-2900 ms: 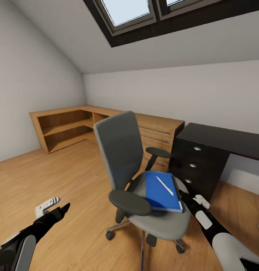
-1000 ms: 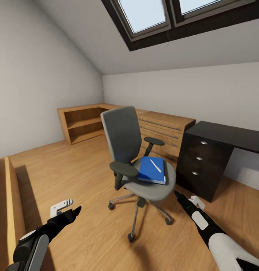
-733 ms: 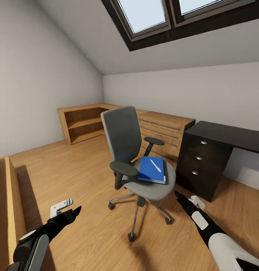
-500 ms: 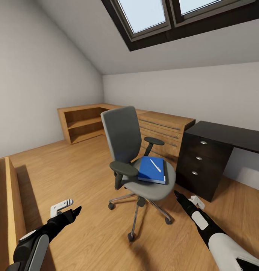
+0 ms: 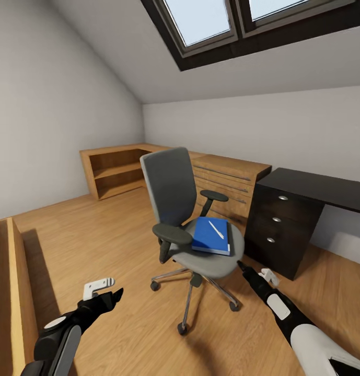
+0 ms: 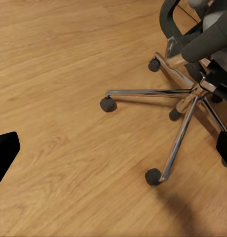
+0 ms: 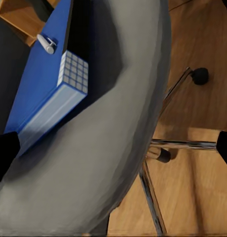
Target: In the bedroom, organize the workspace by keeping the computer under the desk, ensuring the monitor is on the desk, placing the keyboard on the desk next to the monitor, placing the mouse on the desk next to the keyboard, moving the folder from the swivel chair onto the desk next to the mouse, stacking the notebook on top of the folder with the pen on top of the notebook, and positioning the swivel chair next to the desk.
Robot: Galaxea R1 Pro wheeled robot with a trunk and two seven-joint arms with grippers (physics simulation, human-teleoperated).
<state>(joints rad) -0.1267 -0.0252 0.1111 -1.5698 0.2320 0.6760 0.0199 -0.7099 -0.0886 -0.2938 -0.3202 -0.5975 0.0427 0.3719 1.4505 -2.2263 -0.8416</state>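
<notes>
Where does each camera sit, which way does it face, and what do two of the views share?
Head view: high on the robot, facing forward and down at the swivel chair and the desk; both arms show.
Left wrist view: low, facing the floor and the chair's chrome base; dark jaw tips at the edges.
Right wrist view: near the seat, facing the folder and the pen.
All views share the chair.

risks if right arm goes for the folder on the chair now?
1. The pen lies loose on the folder; tilting the folder could roll it off.
2. The swivel chair stands on casters; a push from the right gripper may roll it away.
3. The folder lies flat on the seat, so pinching an edge may slip.
</notes>
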